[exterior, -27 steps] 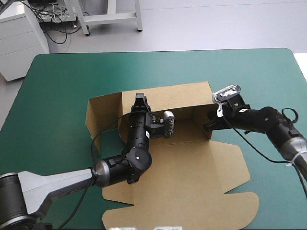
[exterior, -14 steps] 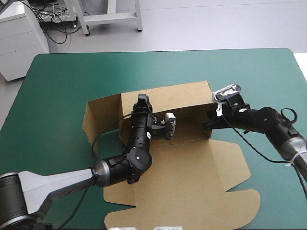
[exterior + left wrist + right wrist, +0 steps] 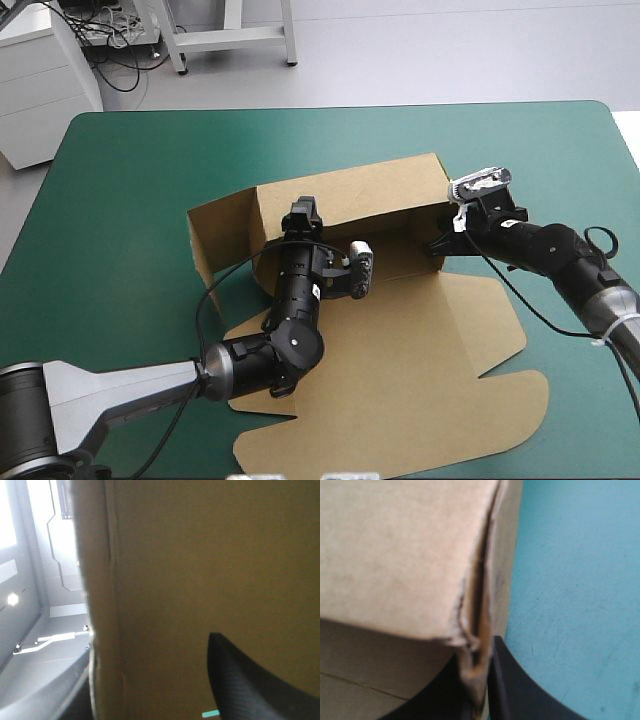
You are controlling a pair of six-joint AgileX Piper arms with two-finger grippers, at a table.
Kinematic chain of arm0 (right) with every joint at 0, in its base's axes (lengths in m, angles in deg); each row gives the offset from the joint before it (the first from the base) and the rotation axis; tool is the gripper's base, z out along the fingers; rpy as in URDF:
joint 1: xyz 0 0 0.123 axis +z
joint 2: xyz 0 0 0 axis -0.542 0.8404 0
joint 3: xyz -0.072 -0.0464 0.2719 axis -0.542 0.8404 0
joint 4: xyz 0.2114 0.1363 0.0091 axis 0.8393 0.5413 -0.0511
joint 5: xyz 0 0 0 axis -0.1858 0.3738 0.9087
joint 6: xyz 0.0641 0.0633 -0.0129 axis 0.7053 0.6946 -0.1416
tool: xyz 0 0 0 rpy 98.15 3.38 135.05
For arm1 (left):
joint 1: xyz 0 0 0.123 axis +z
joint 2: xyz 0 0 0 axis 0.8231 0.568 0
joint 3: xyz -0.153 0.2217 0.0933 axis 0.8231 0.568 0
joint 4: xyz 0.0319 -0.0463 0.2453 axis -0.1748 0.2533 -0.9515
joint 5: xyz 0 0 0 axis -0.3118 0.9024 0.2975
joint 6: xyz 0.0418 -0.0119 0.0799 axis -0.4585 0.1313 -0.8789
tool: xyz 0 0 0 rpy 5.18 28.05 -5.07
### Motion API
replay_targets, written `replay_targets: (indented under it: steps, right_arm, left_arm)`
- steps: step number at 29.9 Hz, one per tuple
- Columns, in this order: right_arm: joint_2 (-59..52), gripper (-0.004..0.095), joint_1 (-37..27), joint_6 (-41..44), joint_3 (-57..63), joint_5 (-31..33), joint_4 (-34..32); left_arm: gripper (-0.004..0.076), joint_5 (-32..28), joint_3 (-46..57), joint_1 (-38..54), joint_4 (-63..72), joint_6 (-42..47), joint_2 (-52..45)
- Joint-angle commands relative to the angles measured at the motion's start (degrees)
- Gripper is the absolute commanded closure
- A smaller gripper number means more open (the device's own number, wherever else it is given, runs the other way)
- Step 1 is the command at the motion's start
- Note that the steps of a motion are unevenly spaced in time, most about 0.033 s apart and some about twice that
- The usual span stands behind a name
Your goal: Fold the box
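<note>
The brown box (image 3: 400,340) lies mid-table with its lid sheet flat toward the near edge. Its back wall (image 3: 350,195) stands raised, and a side flap (image 3: 220,235) juts out at the wall's left end. My left gripper (image 3: 303,212) is at that wall's left part. In the left wrist view the brown board (image 3: 200,570) fills the picture, and my left gripper (image 3: 150,655) is open astride it, one black finger (image 3: 250,685) well off to the side. My right gripper (image 3: 437,245) is shut on the box's right wall; its wrist view shows the board's edge (image 3: 475,630) pinched in the gripper (image 3: 479,685).
The teal-green cover (image 3: 120,180) runs wide around the box to the left, the far side and the right. The lid's front flaps (image 3: 500,415) reach close to the table's near edge.
My left gripper has gone from shut to open at the back wall. The box has shifted and turned a little, its lid sheet sliding toward the far right. The right grip holds.
</note>
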Motion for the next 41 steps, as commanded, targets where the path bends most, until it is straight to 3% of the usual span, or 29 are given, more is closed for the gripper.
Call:
replay_targets:
  steps: [1, 7, 9, 11, 13, 14, 19, 22, 25, 27, 35, 41]
  right_arm:
    - [-1.03, 0.0926, -0.06, 0.11, -1.83, -7.01, 3.36]
    - [1.87, 0.0926, -0.06, 0.11, -3.28, -10.51, 2.89]
    - [2.8, 0.0926, -0.06, 0.11, -4.32, -10.34, 2.89]
    - [3.2, 0.0926, -0.06, 0.11, -5.09, -9.92, 2.89]
    - [3.2, 0.0926, -0.06, 0.11, -5.26, -8.95, 2.89]
    - [3.2, 0.0926, -0.06, 0.11, -5.26, -8.33, 2.89]
    - [3.2, 0.0926, -0.06, 0.11, -5.26, -4.74, 2.76]
    - [3.2, 0.0926, -0.06, 0.11, -5.26, -4.38, 2.76]
    - [3.2, 0.0926, -0.06, 0.11, -5.26, -4.24, 2.76]
    - [3.2, 0.0926, -0.06, 0.11, -5.26, -4.11, 2.76]
    - [3.2, 0.0926, -0.06, 0.33, -5.26, -3.5, 2.76]
    - [3.43, 0.0926, -0.06, 0.33, -5.26, -2.58, 2.89]
  left_arm:
    - [0.0324, 4.34, -1.45, -3.61, -5.35, 1.06, -2.34]
    - [0.0327, 4.72, -1.58, -9.56, -5.35, 1.06, -3.14]
    - [0.0365, 4.38, -1.58, -10.18, -5.22, -0.11, -3.14]
    - [0.0507, 2.25, -1.58, -10.27, -3.04, -3.83, -3.42]
    - [0.0713, -1.32, -2.61, -10.15, 3.1, -8.31, -3.9]
    - [0.0745, -3.18, -3.64, -10.01, 7.25, -11.99, -4.01]
    - [0.0731, -5.64, -13.59, -7.85, 27.67, -29.13, -4.55]
    - [0.0731, -5.12, -23.99, -3.12, 48.18, -45.91, -4.55]
    - [0.0731, -0.47, -34.34, 4.09, 68.9, -62.38, -4.32]
    - [0.0731, 3.54, -41.0, 9.45, 78.47, -67.78, -4.02]
    - [0.0731, 10.69, -54.23, 34.44, 98.81, -68.91, -3.8]
    - [0.0731, 11.77, -53.7, 54.55, 114.24, -54.61, -2.29]
